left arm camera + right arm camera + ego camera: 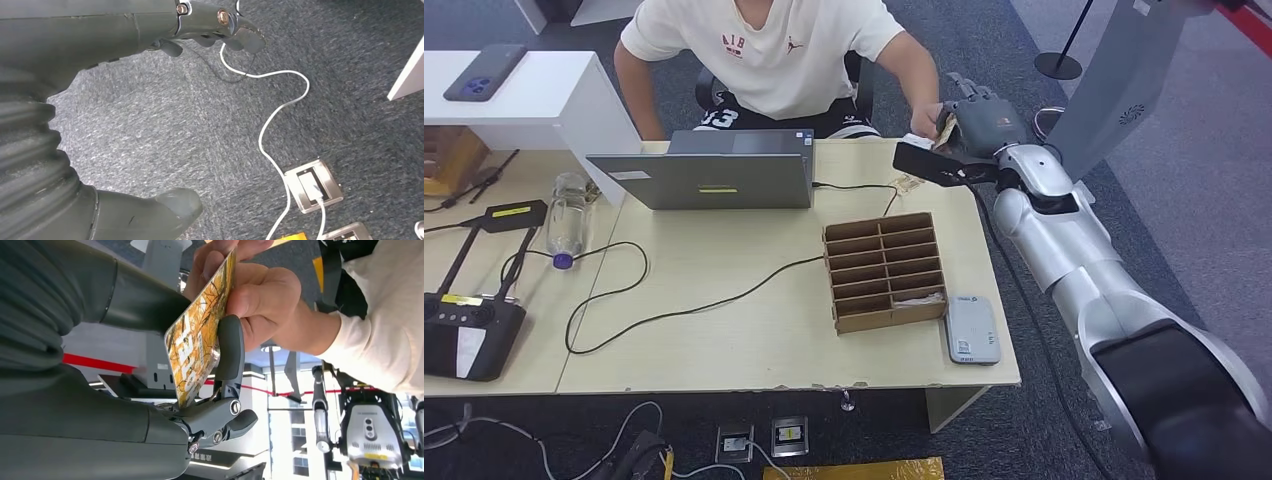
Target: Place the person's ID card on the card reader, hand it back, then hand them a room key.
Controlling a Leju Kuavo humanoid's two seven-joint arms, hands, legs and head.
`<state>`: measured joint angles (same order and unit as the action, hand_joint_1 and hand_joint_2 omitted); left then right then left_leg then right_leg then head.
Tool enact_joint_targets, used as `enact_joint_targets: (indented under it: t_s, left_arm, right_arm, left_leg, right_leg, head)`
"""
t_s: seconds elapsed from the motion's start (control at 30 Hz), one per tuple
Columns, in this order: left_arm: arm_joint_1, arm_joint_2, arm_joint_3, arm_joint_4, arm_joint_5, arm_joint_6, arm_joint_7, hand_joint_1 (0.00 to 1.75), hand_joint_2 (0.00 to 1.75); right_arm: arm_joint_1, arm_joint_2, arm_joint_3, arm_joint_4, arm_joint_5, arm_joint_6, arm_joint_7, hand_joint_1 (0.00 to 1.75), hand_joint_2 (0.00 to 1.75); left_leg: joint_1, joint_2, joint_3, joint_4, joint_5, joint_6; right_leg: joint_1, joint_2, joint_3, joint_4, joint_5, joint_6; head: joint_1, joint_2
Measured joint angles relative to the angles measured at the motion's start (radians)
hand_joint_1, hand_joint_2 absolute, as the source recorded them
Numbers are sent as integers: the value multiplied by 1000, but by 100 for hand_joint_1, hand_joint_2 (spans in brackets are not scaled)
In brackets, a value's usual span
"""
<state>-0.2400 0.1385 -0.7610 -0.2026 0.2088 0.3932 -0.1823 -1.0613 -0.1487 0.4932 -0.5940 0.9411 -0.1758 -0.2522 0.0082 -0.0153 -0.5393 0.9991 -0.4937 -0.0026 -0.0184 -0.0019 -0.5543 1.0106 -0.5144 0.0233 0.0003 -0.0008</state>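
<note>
holding room key [197, 347] — right hand [220, 390] and person's hand [255, 295] both grip it

A wooden table [754, 330] carries a laptop [709, 172], divided cardboard box [885, 270], grey card reader [972, 329], water bottle [566, 216], perhaps a controller [466, 330]

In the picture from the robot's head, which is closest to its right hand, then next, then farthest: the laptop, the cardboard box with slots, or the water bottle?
Measured from the right hand, at the table's far right corner:
1. Cardboard box with slots, nearer the robot, right half of the table.
2. Laptop, mid-table in front of the person; a close second.
3. Water bottle, lying far over on the left.
</note>
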Motion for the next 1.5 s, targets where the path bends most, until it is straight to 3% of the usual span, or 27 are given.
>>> enact_joint_targets:
  t_s: [0.03,0.07,0.4,0.5,0.73,0.97,1.13,1.3,1.5]
  left_arm:
    - [2,1,0,0,1,1,0,0,175]
    - [5,1,0,0,1,1,0,0,175]
    - [20,2,0,0,25,23,-1,0,175]
    - [29,1,0,0,48,44,-15,0,175]
    - [74,-2,1,1,99,80,-39,0,175]
    - [105,-1,11,2,135,97,-39,0,175]
    - [108,-2,16,2,155,108,-38,0,175]
    - [111,-7,25,2,185,110,-22,0,175]
    - [111,-14,38,3,195,108,-5,0,175]
  right_arm:
    - [-1,4,5,14,-2,-5,0,17,175]
    - [-1,7,9,26,-5,-11,1,0,175]
    - [-9,13,18,85,-79,-126,-56,0,175]
    - [-17,2,12,87,-141,-224,-98,0,175]
    - [-18,-133,-80,63,-377,-398,-157,0,175]
    - [68,-336,-230,65,-561,-495,-197,0,175]
    - [208,-459,-396,73,-487,-521,-197,0,175]
    - [400,-511,-629,103,-399,-521,-171,0,175]
    - [606,-513,-860,172,-359,-521,-94,0,175]
  left_leg:
    - [0,0,0,0,0,0]
    - [0,0,0,0,0,0]
    - [0,0,0,0,0,0]
    - [0,1,1,1,0,0]
    - [0,1,0,4,-1,0]
    - [0,-1,-1,6,-3,2]
    - [0,0,-1,6,-4,3]
    - [0,-1,-2,5,-4,3]
    - [1,-1,-3,5,-5,2]
  right_leg:
    - [0,0,0,0,0,0]
    - [0,-1,0,0,0,0]
    - [0,1,-1,0,0,0]
    - [0,1,-2,0,0,0]
    - [0,1,-2,-1,0,0]
    - [0,-1,-1,-2,0,0]
    - [0,-2,-1,-2,0,0]
    - [1,-3,-2,-2,-1,0]
    - [1,-3,-2,-2,-2,0]
  head:
    - [0,0]
    - [0,0]
    - [0,0]
    - [0,0]
    - [0,0]
    - [0,0]
    - [0,0]
    - [0,0]
    - [0,0]
